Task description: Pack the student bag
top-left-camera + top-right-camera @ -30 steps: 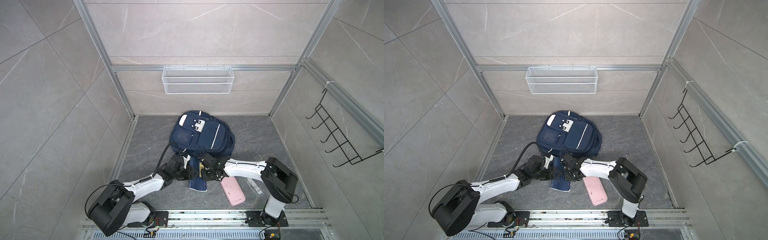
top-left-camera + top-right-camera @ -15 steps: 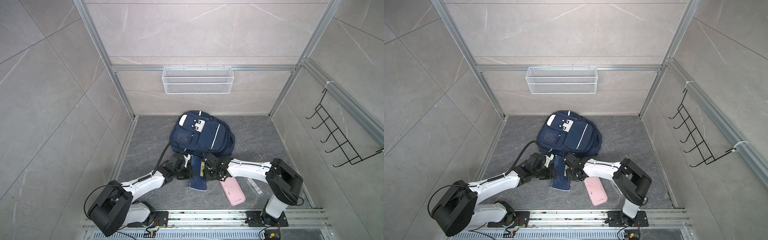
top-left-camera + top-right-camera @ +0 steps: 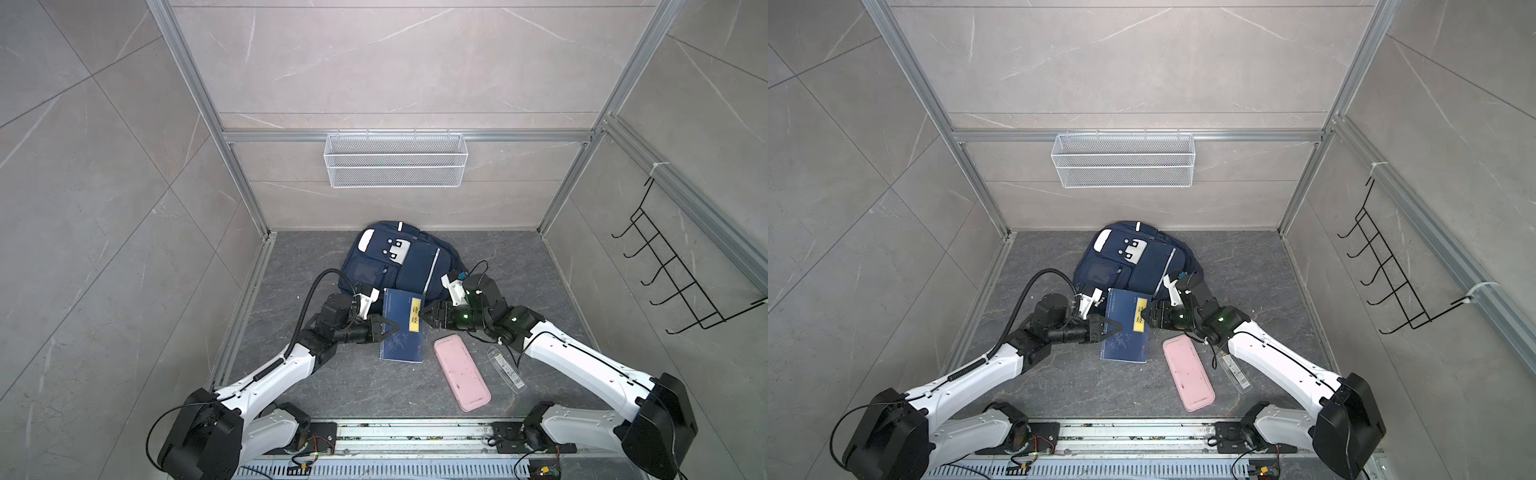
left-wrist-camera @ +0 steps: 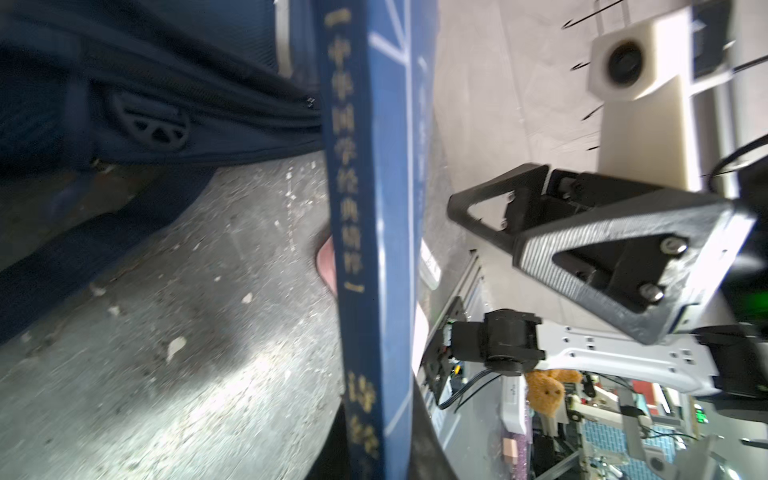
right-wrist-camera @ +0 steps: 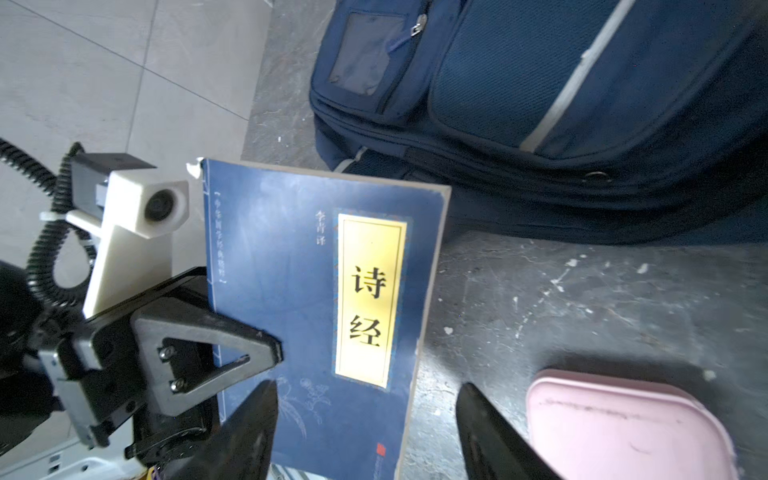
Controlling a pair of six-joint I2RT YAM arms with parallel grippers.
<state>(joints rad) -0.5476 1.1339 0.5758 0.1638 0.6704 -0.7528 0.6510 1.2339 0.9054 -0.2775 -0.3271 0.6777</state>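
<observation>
Packing looks barely started. The student bag [image 3: 399, 266] lies flat at the far middle of the floor, apparently zipped, though its near edge is hard to read. The left gripper [image 3: 388, 326] is clamped on the left edge of the blue book [image 3: 403, 343], just near of the bag. The right gripper [image 3: 428, 316] stands spread at the book's right edge, holding nothing. A pink pencil case [image 3: 461, 372] and a slim clear packet [image 3: 505, 368] lie unpacked at near right.

Lab cell: aluminium frame [image 3: 282, 136], tile walls [image 3: 395, 62]

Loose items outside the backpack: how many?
3. A blue book in the left gripper, at the backpack's near edge; a pink case on the floor right of it; a clear packet beside the case. Others may be hidden inside the backpack.
</observation>
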